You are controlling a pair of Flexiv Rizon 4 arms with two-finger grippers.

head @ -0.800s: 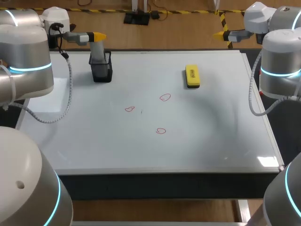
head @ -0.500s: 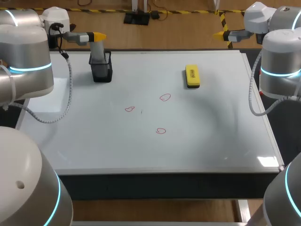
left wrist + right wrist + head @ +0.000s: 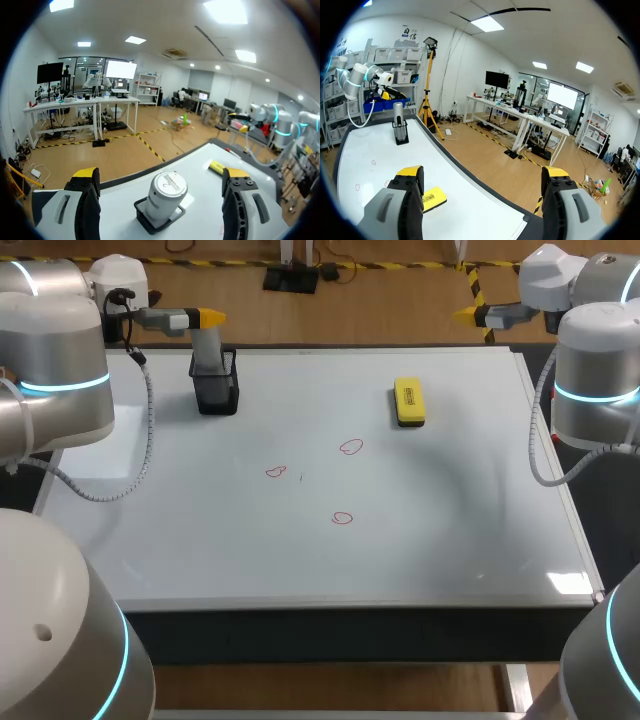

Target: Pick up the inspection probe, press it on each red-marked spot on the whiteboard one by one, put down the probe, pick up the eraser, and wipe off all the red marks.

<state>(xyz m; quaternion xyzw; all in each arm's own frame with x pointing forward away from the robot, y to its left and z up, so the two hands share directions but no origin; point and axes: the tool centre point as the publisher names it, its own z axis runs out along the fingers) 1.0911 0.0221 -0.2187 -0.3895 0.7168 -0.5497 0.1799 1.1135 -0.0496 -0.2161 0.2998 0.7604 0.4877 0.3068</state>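
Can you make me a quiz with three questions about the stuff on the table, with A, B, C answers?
1. Where is the probe? A in the black holder; B on the floor; C in a gripper.
2. How many red marks are on the whiteboard? A one; B three; C six.
3. The left gripper is: A open; B shut on a cup; C shut on the probe.
Answers: 1 A, it stands upright in the holder. 2 B, three small red loops show. 3 A, its fingers stand wide apart, touching nothing.

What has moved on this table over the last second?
Nothing visibly changed. The probe still stands in its holder, the eraser and three red marks lie untouched on the whiteboard, and the left pincer and right pincer stay open.
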